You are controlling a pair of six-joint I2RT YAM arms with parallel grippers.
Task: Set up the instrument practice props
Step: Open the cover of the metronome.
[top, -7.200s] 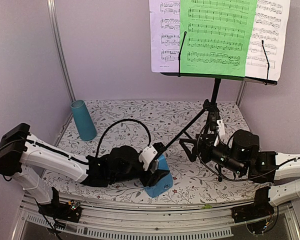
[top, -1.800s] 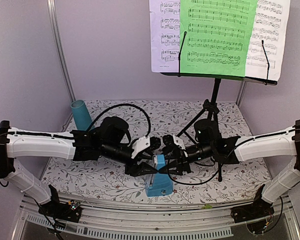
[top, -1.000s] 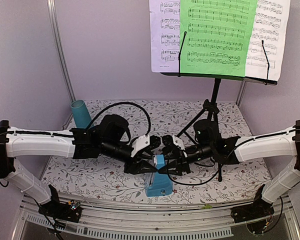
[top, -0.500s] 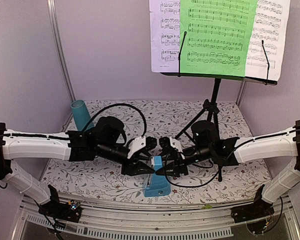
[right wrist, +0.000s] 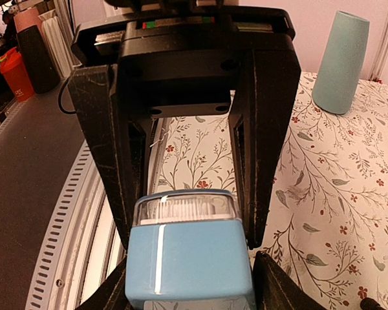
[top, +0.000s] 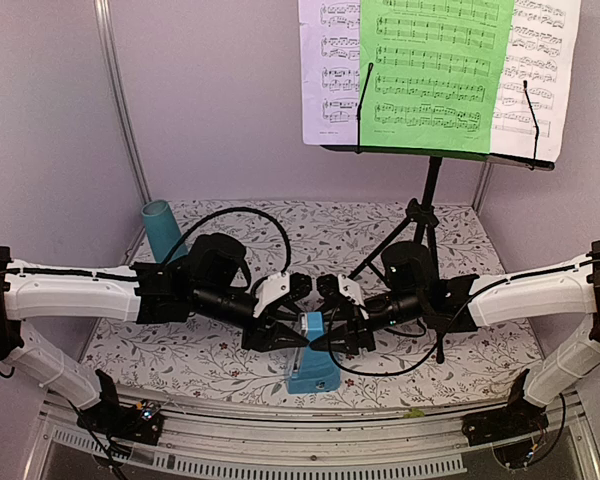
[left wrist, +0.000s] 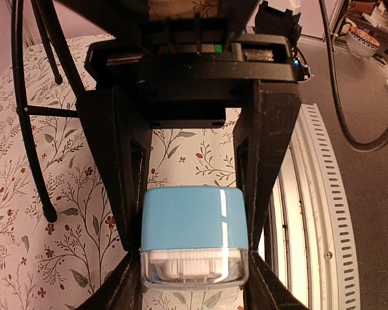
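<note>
Here the small blue metronome (top: 312, 372) sits near the front edge of the flowered tabletop (top: 310, 235), its base low against the cloth and its narrow top caught between the two arms. The left pincer (top: 290, 335) reaches in from the metronome's left side and the right pincer (top: 325, 338) from its right, so the two meet head-on over its upper part.

In the left wrist view the metronome (left wrist: 194, 219) fills the gap: the black fingers lie against both of its flanks, narrowed to just its width, and the opposing pincer's fingers press the same two faces from the far side. The right wrist view shows the same thing mirrored (blue body nearest the lens, clear cap beyond), with the metronome (right wrist: 191, 265) held snug between dark fingers on either side. Both pincers are therefore closed around it and have hold of it, neither gaping wide.

Behind the metronome and to its right stands the black tripod music stand (top: 432, 200), upright, one leg slanting down towards the metronome. The white and green sheet-music pages (top: 435, 70) rest on the stand's desk, high above the metronome, the green sheet in the middle. Well behind the metronome to its left, by the back wall, stands a teal cup (top: 163, 232).
</note>
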